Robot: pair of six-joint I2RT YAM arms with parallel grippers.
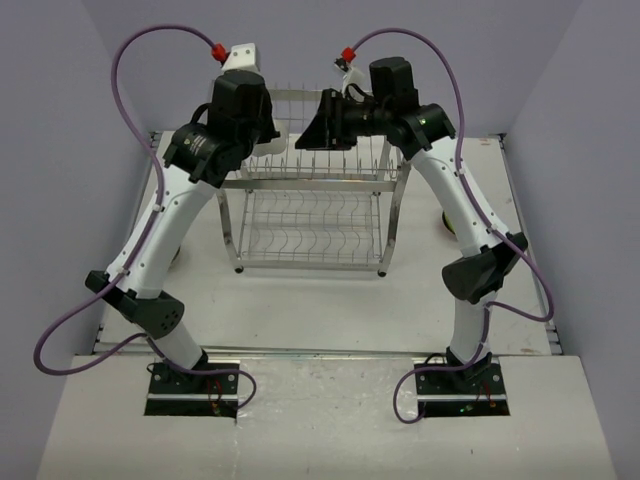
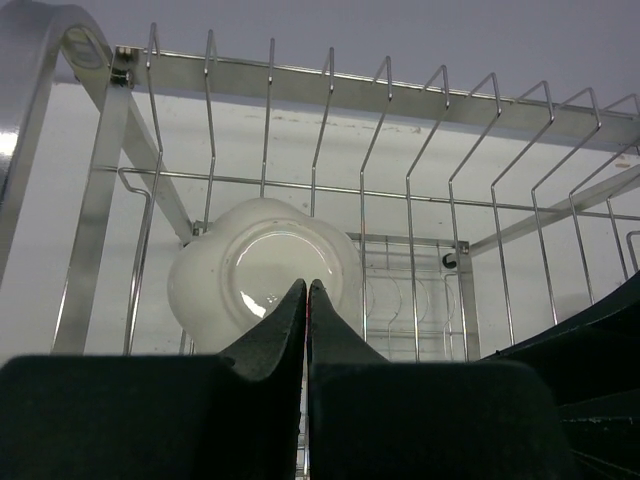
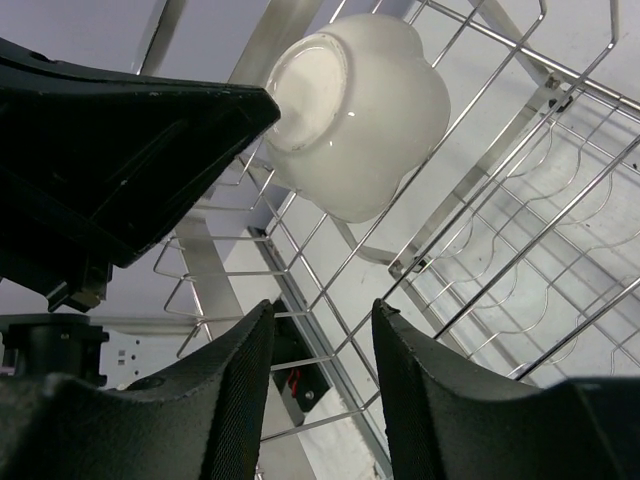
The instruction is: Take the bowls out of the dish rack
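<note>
Left tool (image 2: 307, 288) clenched: two matte black fingers (image 2: 262, 335), finely grained like cast rubber, tapered to wedge tips and pressed flat against each other, nothing caught between. Just beyond those tips, white bowl (image 2: 250, 262) on its side, round foot ring and shallow base turned straight toward the wrist camera, glaze smooth and glossy with a soft highlight. Hard to tell whether tips and bowl actually touch (very close at the least).

Right tool (image 3: 322, 308) released: same black pebbled fingers, curved inner faces well apart, open gap between. Pointed up toward the same bowl from the other side, short of it and not touching. From this angle, bowl walls softly lobed rather than plainly round, milky white.

Around the bowl, dish rack (image 1: 310, 215): two tiers of bright chrome wire, rows of thin bent dividers (image 2: 408, 250) with kinked tops, flat polished rails, shiny posts (image 2: 97, 200) at the corners. Bowl lodged among the upper tier's dividers at the left end.

Under it all, pale matte tabletop (image 1: 330, 305); rack toward the far edge, roughly midway between left and right edges, bowl on the side nearer the far-left corner. Left arm (image 1: 170, 215) and right arm (image 1: 465, 195) white-shelled with black joints, arched over from the near edge (one on either side of the rack).
</note>
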